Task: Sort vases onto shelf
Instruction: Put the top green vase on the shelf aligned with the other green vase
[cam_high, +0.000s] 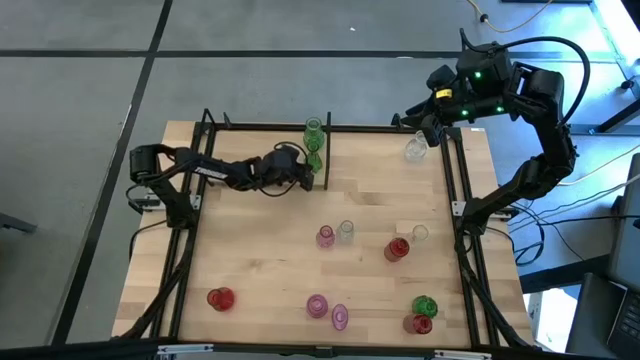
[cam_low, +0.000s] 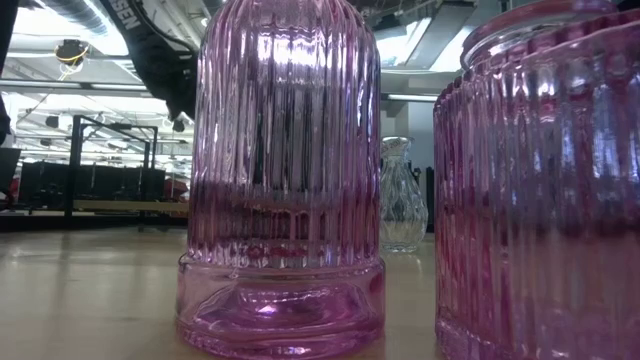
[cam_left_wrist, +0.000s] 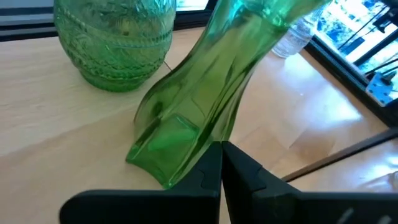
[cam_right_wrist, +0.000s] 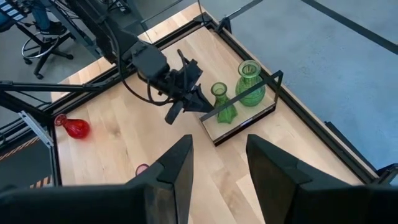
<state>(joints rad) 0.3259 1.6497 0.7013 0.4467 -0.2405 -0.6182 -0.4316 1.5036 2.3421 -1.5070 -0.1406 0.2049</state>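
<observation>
Left hand (cam_left_wrist: 221, 163) clenched, empty, against tilted green vase (cam_left_wrist: 205, 106): glass, slick, fragile, tippy; grasp the neck. Right hand (cam_right_wrist: 217, 163) released.

Two green vases (cam_right_wrist: 239, 90) stand on the shelf (cam_right_wrist: 249, 124) just past the shut left claw (cam_right_wrist: 200, 99); the slimmer one tilts.

Wooden tabletop (cam_high: 260, 270) sits on a grey floor (cam_high: 80, 90) crossed by dark seams. Cables (cam_high: 590, 190) trail on the floor off the table's right side. An office chair (cam_right_wrist: 46, 37) stands beyond the table edge, and ceiling lights (cam_low: 60, 25) show in the room behind.
</observation>
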